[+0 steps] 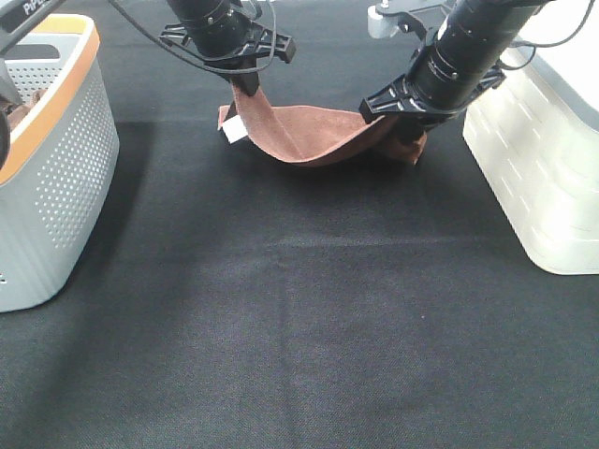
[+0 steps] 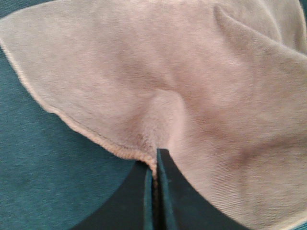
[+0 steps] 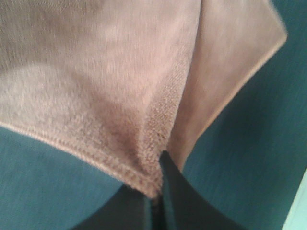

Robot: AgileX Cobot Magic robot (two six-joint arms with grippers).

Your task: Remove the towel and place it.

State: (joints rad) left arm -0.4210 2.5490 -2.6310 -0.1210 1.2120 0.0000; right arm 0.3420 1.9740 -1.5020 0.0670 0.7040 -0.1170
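I note 2 glossy black tubular arms, left arm and right arm, with thin black cables; fingers matte black, wedge-shaped.

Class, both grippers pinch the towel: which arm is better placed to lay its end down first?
Probably the right. The right gripper holds its end of the towel well above the black mat; the left gripper holds its end higher.
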